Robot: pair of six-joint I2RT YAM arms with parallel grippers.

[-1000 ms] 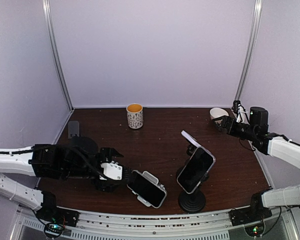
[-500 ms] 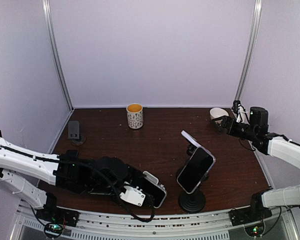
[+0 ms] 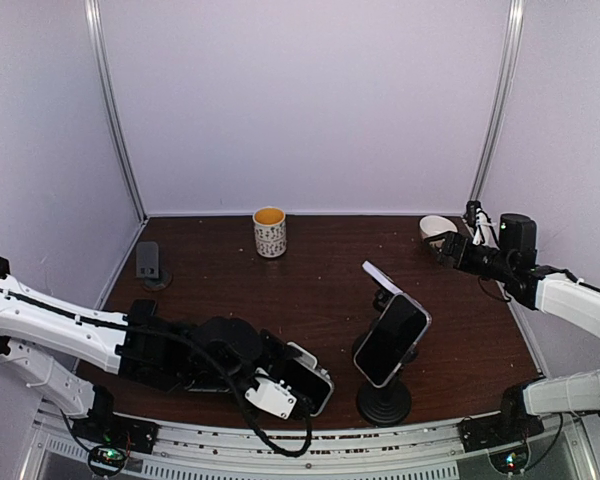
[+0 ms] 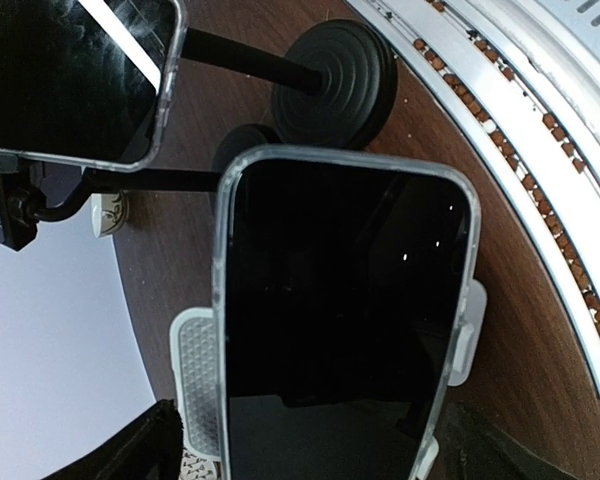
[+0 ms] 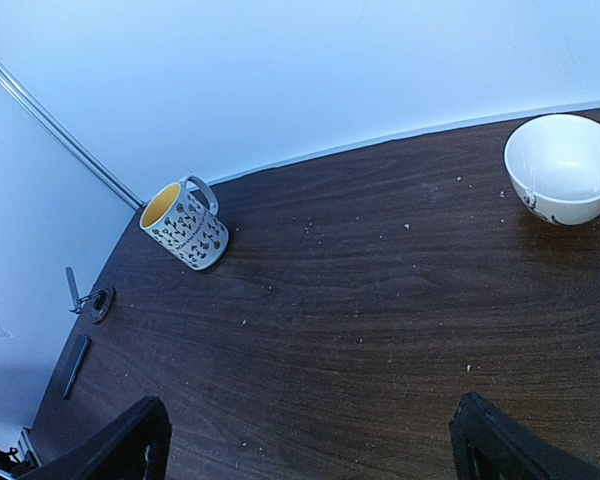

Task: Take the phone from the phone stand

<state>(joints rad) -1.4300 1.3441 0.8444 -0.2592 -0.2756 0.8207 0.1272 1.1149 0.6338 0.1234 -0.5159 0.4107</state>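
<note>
Dark brown wood forms the bench (image 3: pixel 310 290), with pale walls closing it in on 3 sides.

1. Left tool (image 4: pixel 315 445). It lies low over the near edge of the bench and is released. Its 2 dark fingers (image 4: pixel 130 455) stand wide apart, 1 on each side of the near end of the phone (image 4: pixel 345 320). We cannot tell from the wrist view whether either finger touches the case.

2. Phone. It is a black-screened unit in a clear case. It sits directly ahead of the left tool with its screen facing the wrist camera. We find it seated in the phone stand (image 4: pixel 195 375), whose white side clamps show at both long edges of the case.

3. Beyond the phone, further out from the left tool, we see the round ribbed base of a black stand (image 4: pixel 340 80). Its stem runs towards a second phone (image 4: pixel 70 75), which is ahead of the tool and off to the left side of its wrist view. This unit is also dark-screened and apart from the first.

4. Right tool (image 5: pixel 315 450). It is raised at the far right of the bench, well apart from both phones, and is released. Its 2 fingers are spread wide above bare wood. A white bowl (image 5: pixel 562 168) stands ahead of it to the right. A patterned mug (image 5: pixel 185 225) with a yellow interior stands ahead to the left, near the back wall.
</note>
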